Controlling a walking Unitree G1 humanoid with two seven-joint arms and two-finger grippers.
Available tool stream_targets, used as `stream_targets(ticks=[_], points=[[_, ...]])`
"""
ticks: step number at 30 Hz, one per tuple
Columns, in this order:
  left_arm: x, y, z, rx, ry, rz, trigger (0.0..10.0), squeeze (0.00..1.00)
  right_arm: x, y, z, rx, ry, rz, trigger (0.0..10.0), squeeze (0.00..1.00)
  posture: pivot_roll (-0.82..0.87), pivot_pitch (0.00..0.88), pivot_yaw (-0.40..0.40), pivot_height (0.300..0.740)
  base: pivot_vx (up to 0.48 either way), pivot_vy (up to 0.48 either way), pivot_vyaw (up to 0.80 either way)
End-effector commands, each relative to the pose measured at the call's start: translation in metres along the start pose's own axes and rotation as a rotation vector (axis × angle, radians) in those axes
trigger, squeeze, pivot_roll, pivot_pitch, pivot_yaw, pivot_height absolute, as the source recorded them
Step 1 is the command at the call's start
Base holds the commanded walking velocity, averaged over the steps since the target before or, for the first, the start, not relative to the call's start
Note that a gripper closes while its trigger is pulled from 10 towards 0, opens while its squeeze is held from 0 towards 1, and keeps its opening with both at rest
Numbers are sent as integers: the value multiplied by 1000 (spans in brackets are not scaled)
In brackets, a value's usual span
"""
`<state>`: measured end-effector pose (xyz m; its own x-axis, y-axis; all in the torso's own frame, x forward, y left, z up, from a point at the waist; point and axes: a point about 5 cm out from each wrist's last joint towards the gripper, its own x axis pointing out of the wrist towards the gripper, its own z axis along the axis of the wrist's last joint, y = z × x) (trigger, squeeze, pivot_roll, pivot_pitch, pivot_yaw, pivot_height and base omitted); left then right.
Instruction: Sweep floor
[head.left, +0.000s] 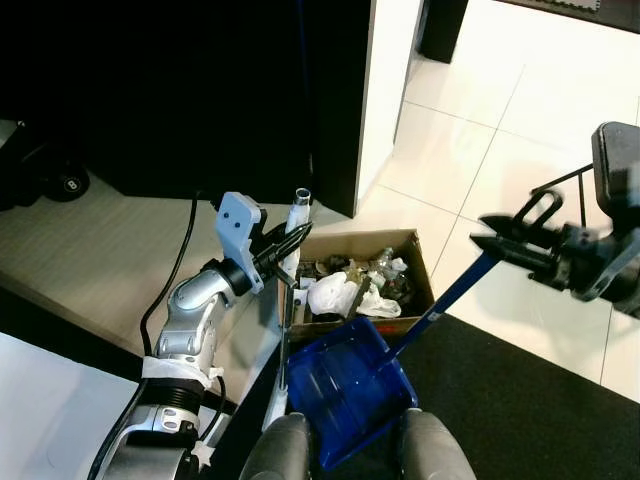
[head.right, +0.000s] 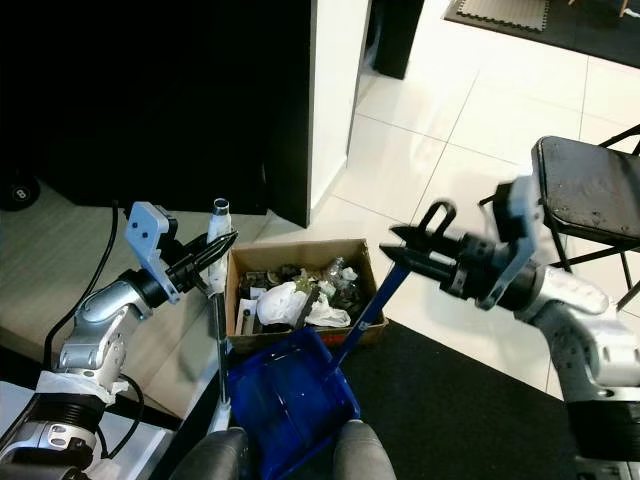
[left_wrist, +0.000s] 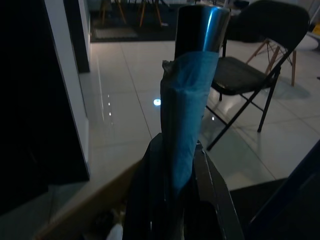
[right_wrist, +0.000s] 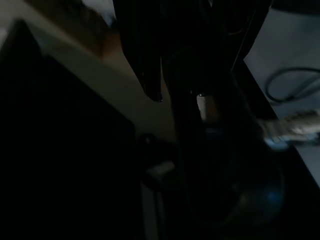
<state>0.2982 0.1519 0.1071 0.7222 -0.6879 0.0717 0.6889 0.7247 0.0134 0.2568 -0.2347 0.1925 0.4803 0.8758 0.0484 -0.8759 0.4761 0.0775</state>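
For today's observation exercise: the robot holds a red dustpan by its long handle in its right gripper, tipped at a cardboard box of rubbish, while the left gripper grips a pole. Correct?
One detail is wrong: the dustpan is blue, not red, as the right eye view shows. The rest stands: the right gripper holds its long handle by the cardboard box, and the left gripper grips the pole.

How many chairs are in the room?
2. A black folding chair stands on the white tiles beside the robot's right arm; in the left wrist view, wooden legs of another show far behind. More may be hidden.

dustpan (head.right: 290, 395): bright blue, with a blue handle
box (head.right: 300, 250): brown cardboard
floor tiles (head.right: 420, 140): white
mat (head.right: 460, 400): black
chair (head.right: 590, 190): black
broom pole (left_wrist: 192, 100): silver with white tape
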Motion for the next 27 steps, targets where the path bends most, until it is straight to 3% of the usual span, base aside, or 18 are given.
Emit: stream_targets(ticks=[1,4,6,7,10,13,14,15,16,22,27], points=[[7,-3,11,-19,-77,-10,10000,0,1,8,-1,137,-41,86,10000,0,-8,44,22,740,0,0,0],[4,-4,7,-7,-47,-27,10000,0,-9,11,7,182,14,149,10000,0,-10,43,21,740,0,0,0],[1,-3,1,2,-17,-24,10000,0,-24,13,-2,227,159,168,10000,0,-13,43,21,740,0,0,0],[1,-3,1,2,-17,-24,10000,0,-24,13,-2,227,159,168,10000,0,-13,43,21,740,0,0,0],[-2,2,-3,28,7,26,10000,0,-37,12,-28,243,339,102,10000,0,-15,43,22,740,0,0,0],[-2,5,-3,47,9,58,10000,0,-39,8,-37,210,384,50,10000,0,-14,44,23,740,0,0,0],[-2,8,-4,56,9,89,10000,0,-39,3,-45,166,416,-21,10000,0,-16,44,25,740,0,0,0],[-2,11,-3,78,6,137,10000,0,-36,-6,-50,107,404,-118,10000,0,-15,44,28,740,0,0,0],[-2,11,-3,78,6,137,10000,0,-36,-6,-50,107,404,-118,10000,0,-15,44,28,740,0,0,0],[-3,21,-2,120,-2,275,10000,0,-19,-33,-54,-38,252,-422,10000,0,-12,45,29,740,0,0,0],[-3,24,-2,134,-1,316,10000,0,-15,-39,-54,-71,222,-486,10000,0,-9,48,26,740,0,0,0]])
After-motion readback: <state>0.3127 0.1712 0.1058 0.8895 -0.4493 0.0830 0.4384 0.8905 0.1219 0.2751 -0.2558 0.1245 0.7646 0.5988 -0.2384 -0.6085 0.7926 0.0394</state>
